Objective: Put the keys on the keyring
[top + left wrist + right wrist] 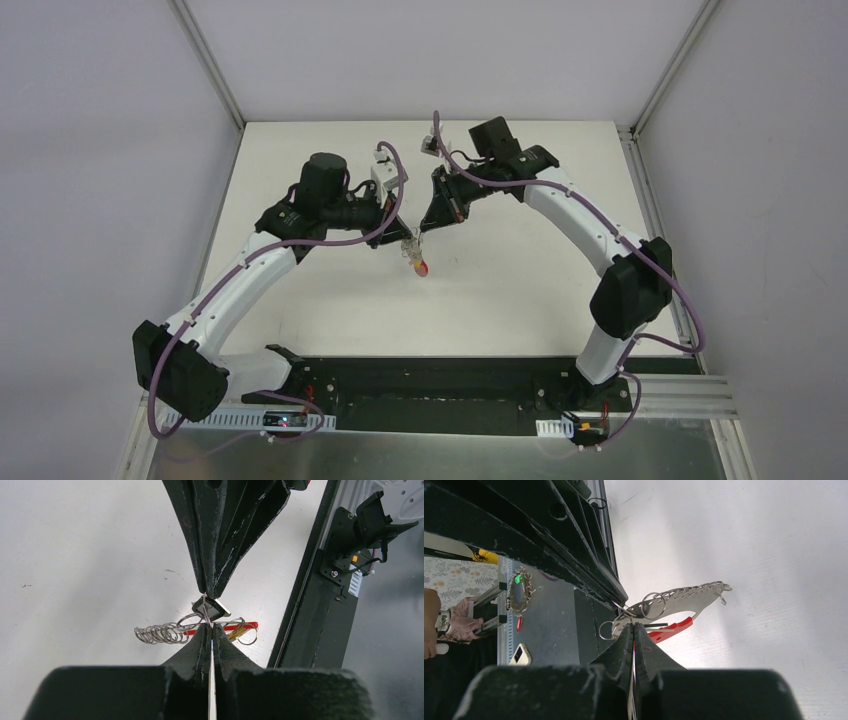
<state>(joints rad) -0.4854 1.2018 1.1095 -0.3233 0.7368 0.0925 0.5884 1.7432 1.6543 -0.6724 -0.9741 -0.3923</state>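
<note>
The white table (520, 290) lies bare under the work, since the job is done in the air above its middle, where both grippers can reach around the small parts. The left arm (250, 275) and right arm (570, 205) bend inward from either side, so their tips meet nose to nose. The left gripper (209, 628) is pinched fully closed on a thin wire loop of the keyring (160, 633), probably to steady it as a fixed target. The right gripper (634, 626) is likewise closed to nothing, its tips just beside that same loop; whether it nips the key or the wire I cannot tell. The keyring hangs between them clear of the table, with its row of wire loops (165, 632) trailing to one side and its red band (672, 629) to the other. The key (217, 608), with its black head, sits right in the gap between the two sets of tips, touching the held loop, which suggests threading is under way.
</note>
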